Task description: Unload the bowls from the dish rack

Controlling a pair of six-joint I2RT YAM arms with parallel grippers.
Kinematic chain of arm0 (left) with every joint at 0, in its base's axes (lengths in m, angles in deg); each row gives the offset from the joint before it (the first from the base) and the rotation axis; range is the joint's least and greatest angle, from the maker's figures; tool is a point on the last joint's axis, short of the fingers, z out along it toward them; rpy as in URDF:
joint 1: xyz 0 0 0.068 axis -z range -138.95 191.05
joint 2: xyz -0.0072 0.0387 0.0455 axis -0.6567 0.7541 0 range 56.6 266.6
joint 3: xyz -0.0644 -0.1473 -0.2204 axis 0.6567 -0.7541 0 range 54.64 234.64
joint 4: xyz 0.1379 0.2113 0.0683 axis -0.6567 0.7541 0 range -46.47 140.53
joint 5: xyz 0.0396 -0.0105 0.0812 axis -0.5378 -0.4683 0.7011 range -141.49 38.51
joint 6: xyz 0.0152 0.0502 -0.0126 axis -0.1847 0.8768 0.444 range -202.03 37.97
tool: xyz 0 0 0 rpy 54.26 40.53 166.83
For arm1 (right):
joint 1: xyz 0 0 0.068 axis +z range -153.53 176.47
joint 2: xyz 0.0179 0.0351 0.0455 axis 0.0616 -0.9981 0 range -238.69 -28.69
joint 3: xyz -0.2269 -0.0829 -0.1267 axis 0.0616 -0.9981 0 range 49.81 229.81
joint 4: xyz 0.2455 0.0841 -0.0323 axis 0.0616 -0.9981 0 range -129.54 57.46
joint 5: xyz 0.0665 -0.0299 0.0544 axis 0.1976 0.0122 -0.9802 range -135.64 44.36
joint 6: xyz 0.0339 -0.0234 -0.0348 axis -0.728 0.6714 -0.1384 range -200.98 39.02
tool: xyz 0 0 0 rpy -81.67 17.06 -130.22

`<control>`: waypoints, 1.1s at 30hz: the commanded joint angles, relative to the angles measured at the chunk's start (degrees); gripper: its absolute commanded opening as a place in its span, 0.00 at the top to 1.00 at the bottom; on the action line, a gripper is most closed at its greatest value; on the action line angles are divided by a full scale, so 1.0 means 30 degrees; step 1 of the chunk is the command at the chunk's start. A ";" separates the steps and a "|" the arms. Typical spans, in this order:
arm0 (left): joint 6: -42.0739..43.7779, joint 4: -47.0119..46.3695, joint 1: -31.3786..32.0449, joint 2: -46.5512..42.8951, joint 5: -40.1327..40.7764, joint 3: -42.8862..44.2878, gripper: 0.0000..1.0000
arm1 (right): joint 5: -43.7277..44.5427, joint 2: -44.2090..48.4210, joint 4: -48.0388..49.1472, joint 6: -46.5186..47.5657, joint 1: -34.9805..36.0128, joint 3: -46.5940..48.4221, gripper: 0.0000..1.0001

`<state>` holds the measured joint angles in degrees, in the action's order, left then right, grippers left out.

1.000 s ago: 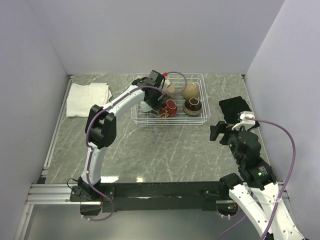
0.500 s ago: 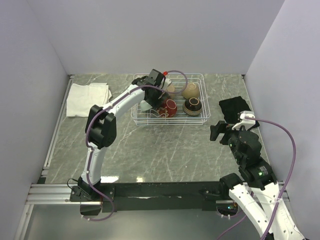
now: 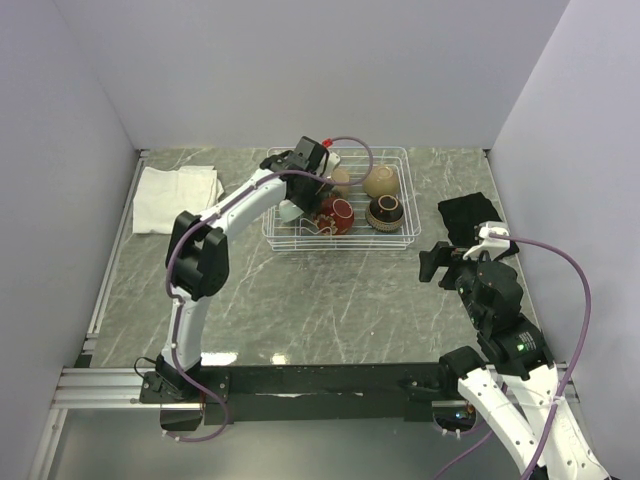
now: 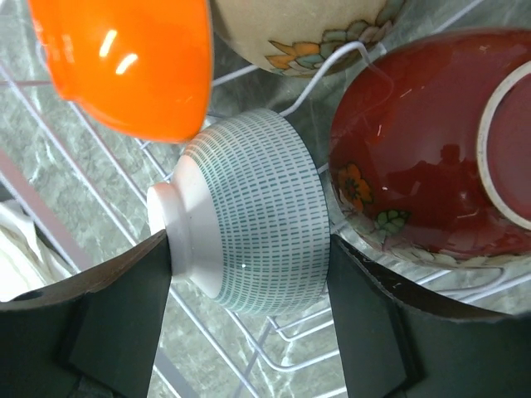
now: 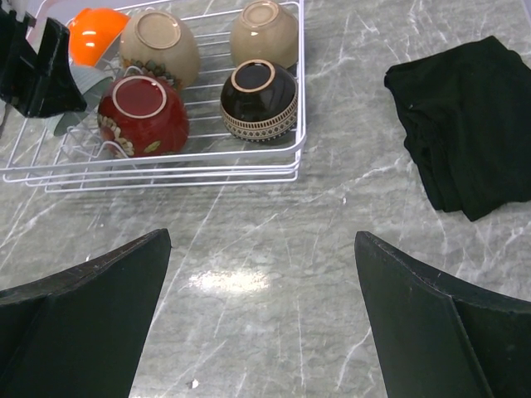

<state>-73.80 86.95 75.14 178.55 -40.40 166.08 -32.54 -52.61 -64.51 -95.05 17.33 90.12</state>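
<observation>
Dish rack holds your orange bowl, tan bowls, red bowl and black-brown bowl. Left gripper pinches the green striped bowl there; right gripper has its fingers spread wide.

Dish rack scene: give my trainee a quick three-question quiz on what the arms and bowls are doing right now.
1. True or false: the right gripper holds a bowl.
2. Which bowl sits between the fingers of the left gripper? A) orange B) pale green C) black-brown
3. What lies on the table to the right of the dish rack?

Key
1. False: it hangs open over the table with nothing between its fingers.
2. B: the pale green bowl, lying in the rack with a finger touching each side.
3. A folded black cloth.
</observation>
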 commanded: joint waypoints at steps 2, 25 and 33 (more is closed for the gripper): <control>-0.1305 -0.1990 -0.0229 -0.2358 0.0289 -0.0114 0.82 | -0.0383 -0.0346 0.0723 -0.0145 0.0107 0.0888 0.00; -0.8952 -0.4805 -0.2484 -0.4586 -0.3551 -0.1404 0.99 | -0.3898 -0.0961 0.2422 -0.1023 0.0136 0.0478 0.00; -1.0944 -0.5216 -0.3188 -0.5434 -0.5161 -0.2194 0.99 | -0.5772 -0.1780 0.4469 -0.1991 0.0136 0.0126 0.00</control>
<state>-102.43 75.67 65.93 167.38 -52.59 159.92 -45.26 -56.28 -57.71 -99.20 17.33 90.10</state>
